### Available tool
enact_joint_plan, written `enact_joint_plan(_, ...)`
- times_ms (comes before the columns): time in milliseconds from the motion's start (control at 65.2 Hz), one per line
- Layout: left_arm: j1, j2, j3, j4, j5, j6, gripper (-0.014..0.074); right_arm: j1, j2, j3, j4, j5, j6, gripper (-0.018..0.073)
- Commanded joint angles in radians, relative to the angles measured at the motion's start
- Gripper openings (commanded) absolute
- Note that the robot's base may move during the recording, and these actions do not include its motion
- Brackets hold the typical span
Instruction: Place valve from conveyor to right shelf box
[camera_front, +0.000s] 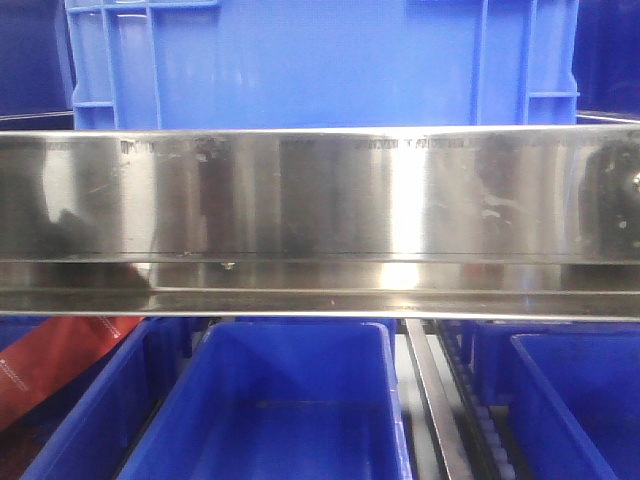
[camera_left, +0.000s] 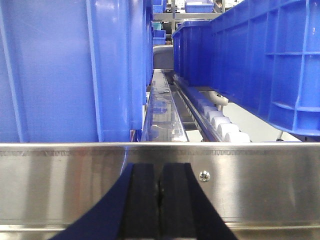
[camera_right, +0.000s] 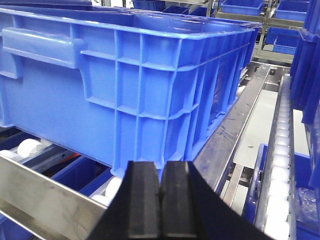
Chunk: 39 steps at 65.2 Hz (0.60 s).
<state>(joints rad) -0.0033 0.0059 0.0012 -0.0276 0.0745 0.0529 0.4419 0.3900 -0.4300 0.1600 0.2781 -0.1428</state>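
Front view: a steel shelf rail (camera_front: 320, 210) spans the frame, blue boxes (camera_front: 290, 400) above and below; the valve appears in no view. Left wrist view: the left tool (camera_left: 160, 192) is closed, pads together, empty, before the rail. Right wrist view: the right tool (camera_right: 160, 192) is likewise closed and empty, facing a blue crate (camera_right: 125, 85) on white rollers (camera_right: 30, 147).

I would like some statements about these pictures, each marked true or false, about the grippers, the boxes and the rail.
1. The left gripper is shut with nothing between its pads. True.
2. The right gripper holds the valve. False: it is shut and empty; no valve shows in any view.
3. A shiny steel rail crosses the front view. True.
4. The boxes are red. False: the boxes are blue.
5. The lower middle box in the front view looks empty. True.
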Motion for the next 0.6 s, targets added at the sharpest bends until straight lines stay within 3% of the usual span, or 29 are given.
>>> enact_joint_plan(0, 0.001, -0.006, -0.001, 0.002, -0.02, -0.005, -0.0111, -0.005, -0.006, 0.003, -0.008, -0.024, -0.004, -0.0162)
enact_joint_plan(368, 0.001, -0.006, -0.001, 0.002, -0.02, -0.005, -0.0111, -0.01, -0.01, 0.01, -0.017, -0.026, -0.004, -0.0162)
enact_joint_plan(414, 0.001, -0.006, -0.001, 0.002, -0.02, -0.005, -0.0111, -0.04, -0.021, 0.024, -0.025, -0.032, 0.024, -0.0162)
enact_joint_plan(506, 0.001, -0.006, -0.001, 0.002, -0.02, -0.005, -0.0111, -0.122, -0.056, 0.068, -0.09, -0.042, 0.181, -0.0162)
enact_joint_plan(583, 0.001, -0.006, -0.001, 0.002, -0.02, -0.005, -0.0111, -0.201, -0.091, 0.107, -0.1, -0.055, 0.207, -0.0162)
